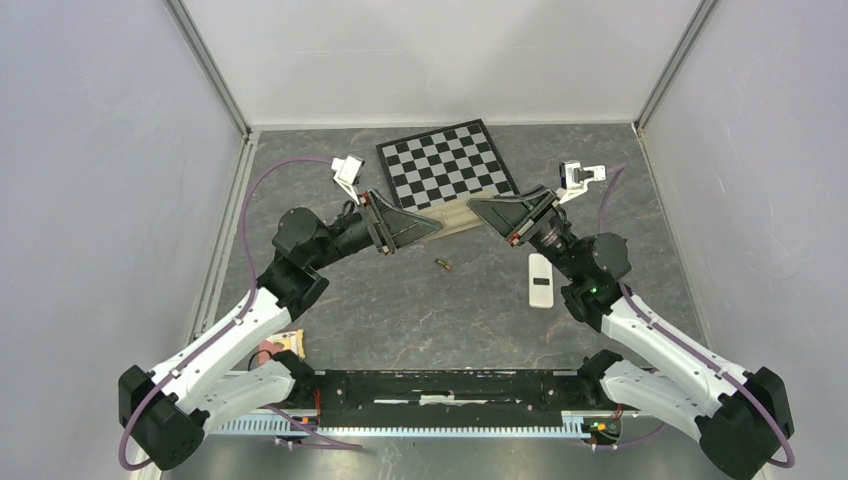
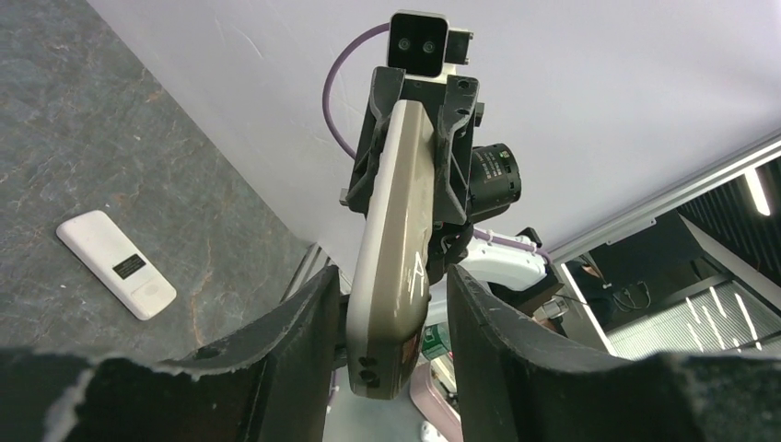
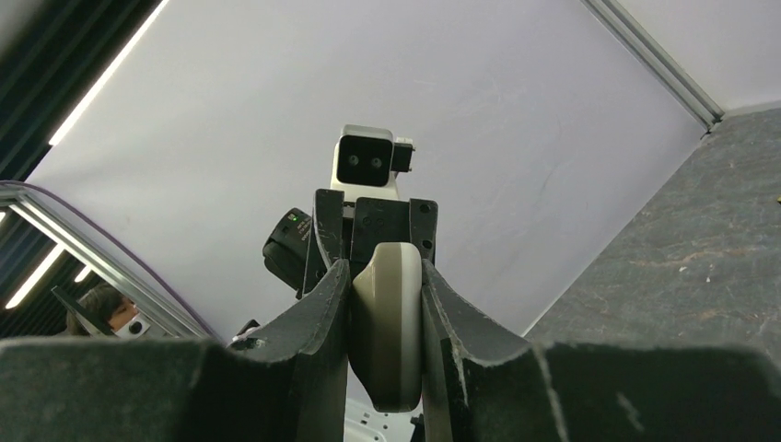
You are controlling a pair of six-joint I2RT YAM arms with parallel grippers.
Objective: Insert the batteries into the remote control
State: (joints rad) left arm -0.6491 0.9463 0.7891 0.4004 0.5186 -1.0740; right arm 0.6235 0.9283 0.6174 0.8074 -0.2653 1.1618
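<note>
Quick status from us: the remote control [image 2: 396, 230] is up off the table [image 1: 400, 310], bridged between both hands. Our right gripper [image 3: 385, 276] is pinched tight on one end, with its fingers pressed against both sides. The left gripper [image 2: 394, 285] brackets the other end, but there's a sliver of daylight on one side, so we can't tell if it's really clamping.

That's our worry: if the right lets go on a loose left grip, the remote tips or drops. Both hands are busy too, and the one battery [image 1: 441, 264] we can spot lies on the table just below the fingertips. It's round, so a nudge rolls it. We can't see a second battery. A white slab [image 1: 540, 279] sits beside the right wrist.
</note>
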